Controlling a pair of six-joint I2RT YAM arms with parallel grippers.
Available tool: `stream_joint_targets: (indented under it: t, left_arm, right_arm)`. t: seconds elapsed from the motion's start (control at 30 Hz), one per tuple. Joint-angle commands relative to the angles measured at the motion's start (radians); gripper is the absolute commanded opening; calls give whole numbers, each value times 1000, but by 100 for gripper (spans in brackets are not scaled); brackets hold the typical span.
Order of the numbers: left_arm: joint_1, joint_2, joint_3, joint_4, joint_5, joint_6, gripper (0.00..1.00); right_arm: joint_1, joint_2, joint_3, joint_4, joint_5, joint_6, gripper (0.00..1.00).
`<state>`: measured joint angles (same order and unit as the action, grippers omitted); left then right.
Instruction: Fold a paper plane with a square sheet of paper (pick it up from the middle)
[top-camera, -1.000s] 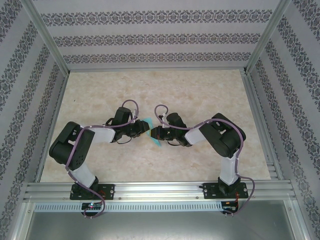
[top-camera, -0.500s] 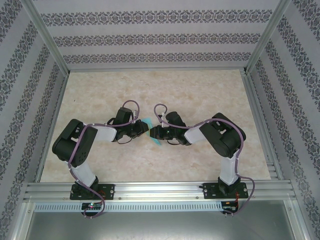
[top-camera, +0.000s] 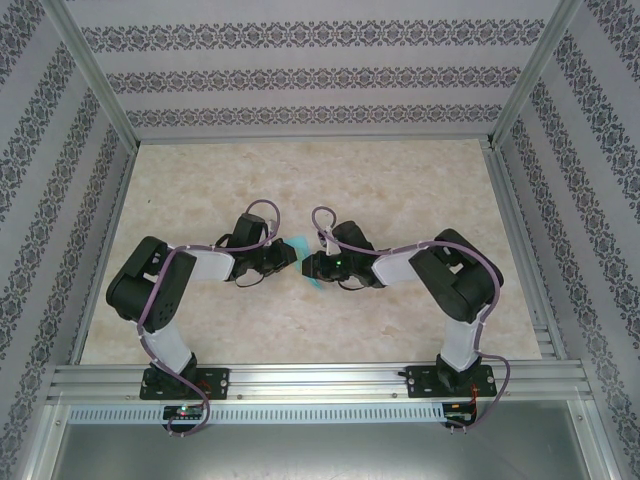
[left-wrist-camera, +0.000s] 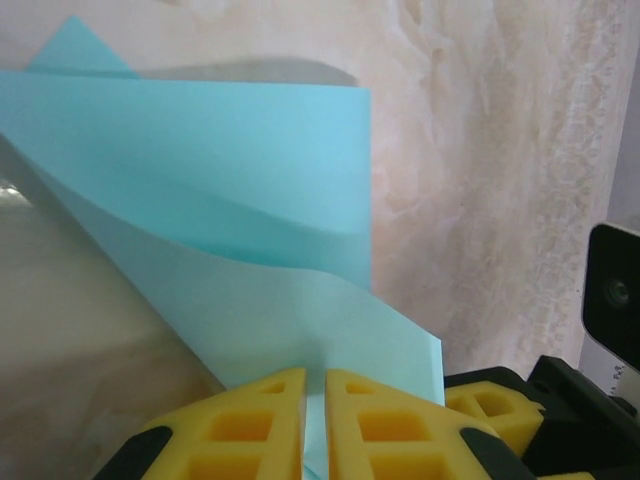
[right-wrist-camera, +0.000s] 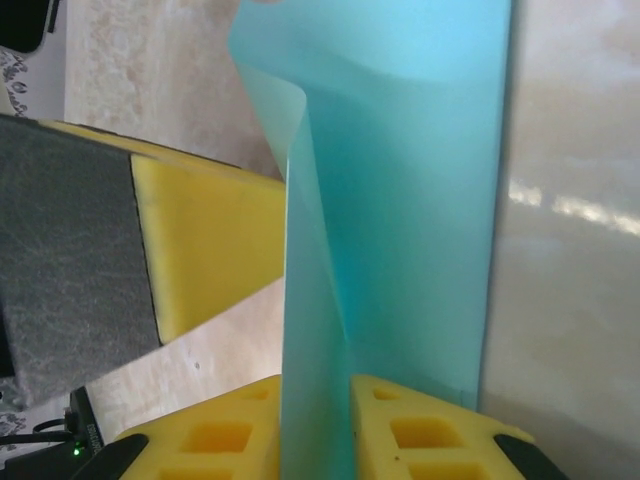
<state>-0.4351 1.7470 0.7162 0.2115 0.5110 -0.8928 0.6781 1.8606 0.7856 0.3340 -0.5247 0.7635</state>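
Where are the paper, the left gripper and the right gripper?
paper (left-wrist-camera: 250, 180): left wrist view, upper layer.
left gripper (left-wrist-camera: 316, 385): left wrist view, between fingertips.
right gripper (right-wrist-camera: 316, 390): right wrist view, between fingertips.

Beige marbled tabletop (top-camera: 400, 180) boxed in by grey-patterned wallpaper walls (top-camera: 300, 75) — aluminium rails (top-camera: 320, 378) along the near edge, pretty evenly lit.

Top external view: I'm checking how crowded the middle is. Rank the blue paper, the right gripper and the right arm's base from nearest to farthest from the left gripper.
1. The square sheet of paper, pinched at the tip of the left gripper.
2. The right gripper, facing it from the right, across the paper.
3. The right arm's base, at the table's near edge, far right.
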Motion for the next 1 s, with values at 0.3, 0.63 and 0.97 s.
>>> stream_joint_targets:
  t: [0.3, 0.63, 0.97]
  left_arm:
    - [-11, 33, 43, -26, 0, 34, 14]
    - [-10, 34, 59, -38, 14, 49, 14]
    - [-10, 51, 64, -50, 11, 54, 14]
  right_arm:
    - [-6, -52, 12, -113, 28, -47, 19]
    - [-9, 7, -17, -73, -2, -7, 11]
    - [-21, -52, -20, -100, -11, 7, 20]
